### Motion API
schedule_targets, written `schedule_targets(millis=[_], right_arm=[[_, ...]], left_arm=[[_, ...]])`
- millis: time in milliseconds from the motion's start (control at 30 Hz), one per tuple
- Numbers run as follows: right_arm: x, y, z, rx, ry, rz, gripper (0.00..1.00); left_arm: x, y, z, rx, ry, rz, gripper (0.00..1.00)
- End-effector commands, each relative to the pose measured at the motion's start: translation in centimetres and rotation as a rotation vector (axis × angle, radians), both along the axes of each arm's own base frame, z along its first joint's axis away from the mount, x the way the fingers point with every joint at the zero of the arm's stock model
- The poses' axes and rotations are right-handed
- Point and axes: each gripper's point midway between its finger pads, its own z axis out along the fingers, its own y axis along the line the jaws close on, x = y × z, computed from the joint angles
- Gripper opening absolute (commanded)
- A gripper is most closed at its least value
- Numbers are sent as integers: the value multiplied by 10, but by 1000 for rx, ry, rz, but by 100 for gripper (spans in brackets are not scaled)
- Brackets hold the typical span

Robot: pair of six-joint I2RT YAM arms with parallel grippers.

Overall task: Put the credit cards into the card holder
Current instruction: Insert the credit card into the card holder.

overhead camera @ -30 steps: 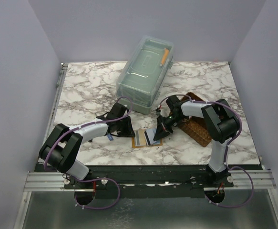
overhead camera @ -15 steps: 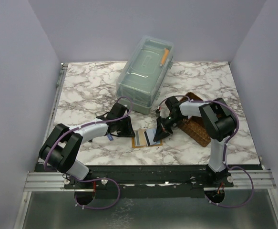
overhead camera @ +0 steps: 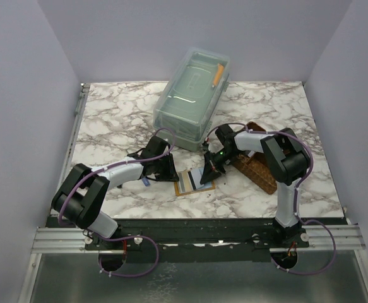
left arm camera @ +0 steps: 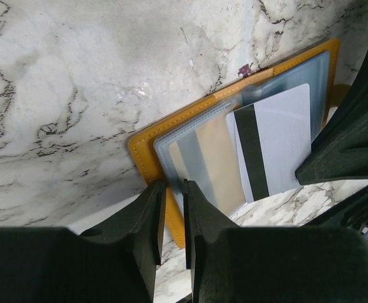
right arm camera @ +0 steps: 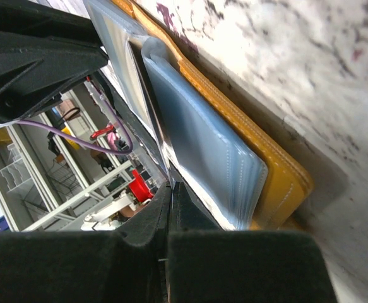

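Card under inspection: thin pale grey plastic card [left arm camera: 281, 136] with a black magnetic stripe. It lies slantwise across the clear sleeves of the open orange-tan leather-like card holder [left arm camera: 147, 165], right of centre in the left wrist view and low centre in the overhead view. Whether its leading edge has entered a sleeve, I cannot tell.

My right gripper [right arm camera: 169, 188] is clenched on its right-hand edge, and the card shows edge-on above the fingertips in the right wrist view.

Assessment: light, stiff and slick. It will likely bow if driven against a sleeve lip, so a pinch on the trailing edge with the leading edge free seems correct.

A yellowish-tan card [left arm camera: 218, 158] sits inside a sleeve just beside it. The sleeves look soft and limp. The holder is light and likely to skate on the polished white marble tabletop [left arm camera: 76, 76].

My left gripper [left arm camera: 174, 189] is grasping the holder's lower-left edge, which appears to anchor it.

A brown woven tray [overhead camera: 259, 170] lies right of the holder. A clear lidded plastic box [overhead camera: 193, 95] stands well behind, upper centre.
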Motion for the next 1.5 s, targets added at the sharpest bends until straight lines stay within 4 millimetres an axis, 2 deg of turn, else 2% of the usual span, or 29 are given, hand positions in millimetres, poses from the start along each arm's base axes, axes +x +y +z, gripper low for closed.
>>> schedule_targets(millis=[0, 433, 700, 1000, 1133, 1300, 1467], right_arm=[[7, 6, -10, -5, -37, 6, 0], [2, 28, -16, 85, -153, 2, 0], [22, 13, -21, -37, -368, -50, 0], [30, -3, -25, -125, -446, -17, 0], [36, -10, -15, -109, -457, -41, 0], [35, 0, 2, 1, -460, -42, 0], [33, 9, -2, 29, -432, -44, 0]], left_arm=[[-3, 0, 1, -14, 3, -12, 24], [-1, 0, -2, -9, 9, -5, 22], [-2, 2, -1, -1, 2, 0, 22], [-3, 5, -2, 14, 2, 3, 22], [-3, 7, -2, 22, 0, 4, 22], [-4, 6, -4, 20, 13, 2, 22], [-3, 4, -3, 13, 14, -2, 22]])
